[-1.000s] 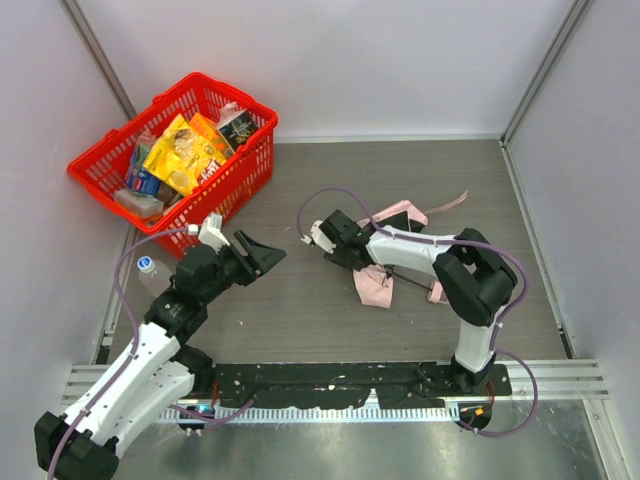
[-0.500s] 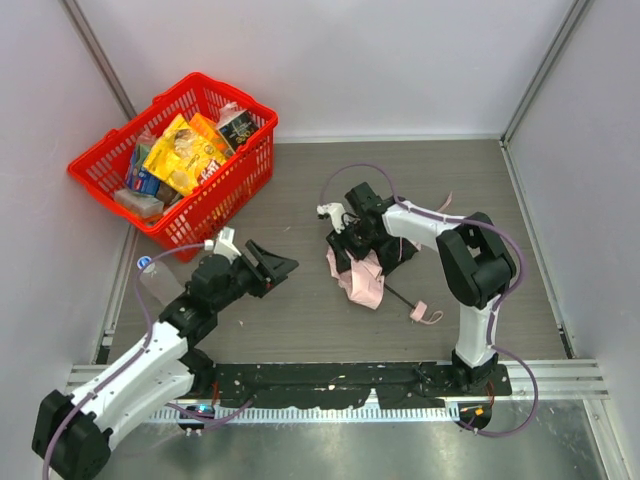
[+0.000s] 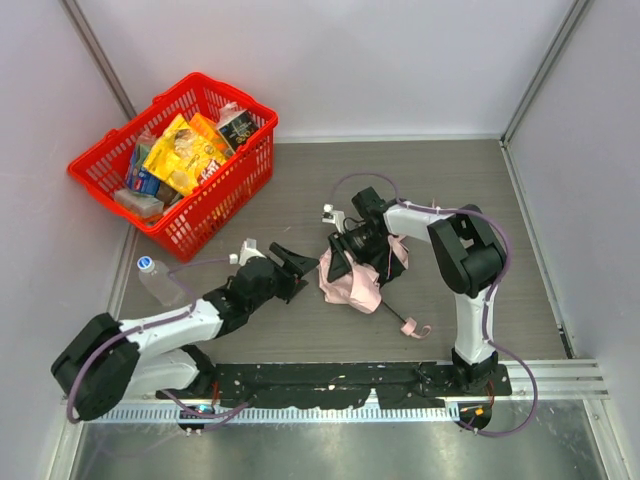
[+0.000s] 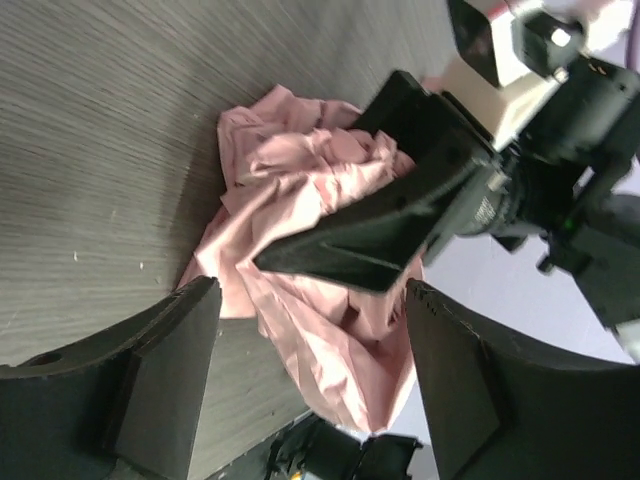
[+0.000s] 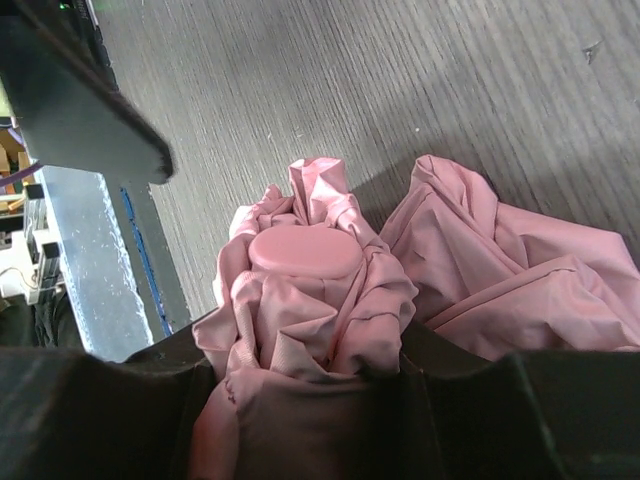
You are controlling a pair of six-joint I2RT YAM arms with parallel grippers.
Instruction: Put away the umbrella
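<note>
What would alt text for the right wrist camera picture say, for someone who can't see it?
The right gripper pinches a bunched pale pink umbrella between its two black fingers, above a grey wood-grain table. A black finger of the left gripper shows top left.

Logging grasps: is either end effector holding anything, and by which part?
The right end effector grips the umbrella by bunched fabric near its round cap; the left end effector is open, empty.

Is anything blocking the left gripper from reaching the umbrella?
Nothing visible. The open left gripper is already right at the umbrella, which the right gripper holds.
</note>
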